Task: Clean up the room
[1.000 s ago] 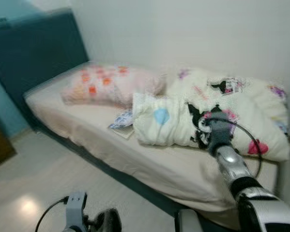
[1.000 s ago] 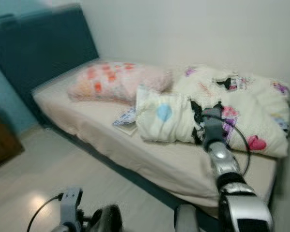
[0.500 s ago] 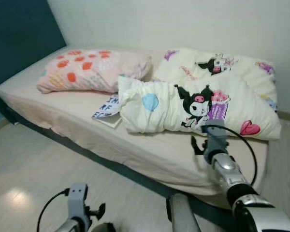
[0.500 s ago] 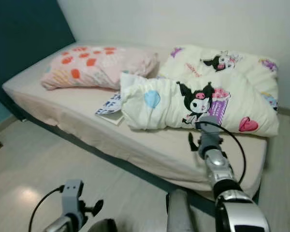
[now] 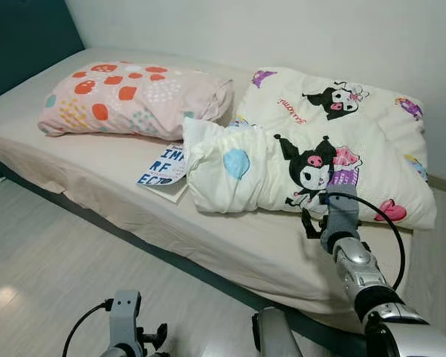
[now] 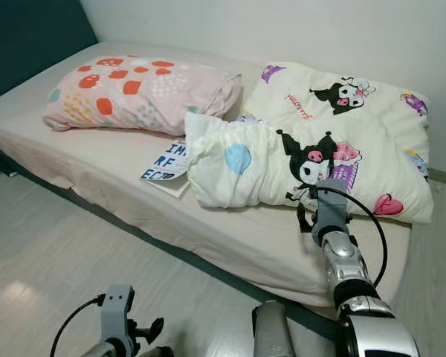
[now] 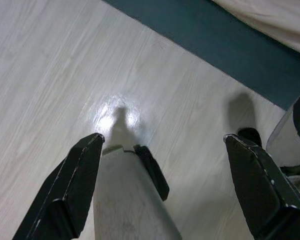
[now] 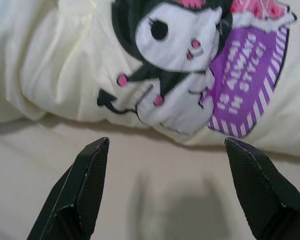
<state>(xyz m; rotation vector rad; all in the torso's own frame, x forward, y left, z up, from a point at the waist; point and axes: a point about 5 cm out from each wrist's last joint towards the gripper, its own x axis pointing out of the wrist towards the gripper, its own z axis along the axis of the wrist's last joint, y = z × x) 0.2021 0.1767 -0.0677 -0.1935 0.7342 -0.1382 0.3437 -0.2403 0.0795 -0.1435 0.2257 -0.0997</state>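
You're on the reach step: right gripper (image 8: 167, 187), fingers apart, hovers over the bed (image 5: 230, 245) just near of the bunched quilt (image 5: 312, 160). Next: go far, pinch its edge. Left gripper (image 7: 162, 187) idle, fingers apart.

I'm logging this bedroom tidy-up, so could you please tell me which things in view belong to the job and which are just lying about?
Belonging to the job:
- bunched cream cartoon comforter
- right pincer, open, over the sheet just short of the comforter
- booklet tucked under the comforter's edge

Just lying about:
- pink patterned pillow
- bed
- left pincer, open, low over the floor
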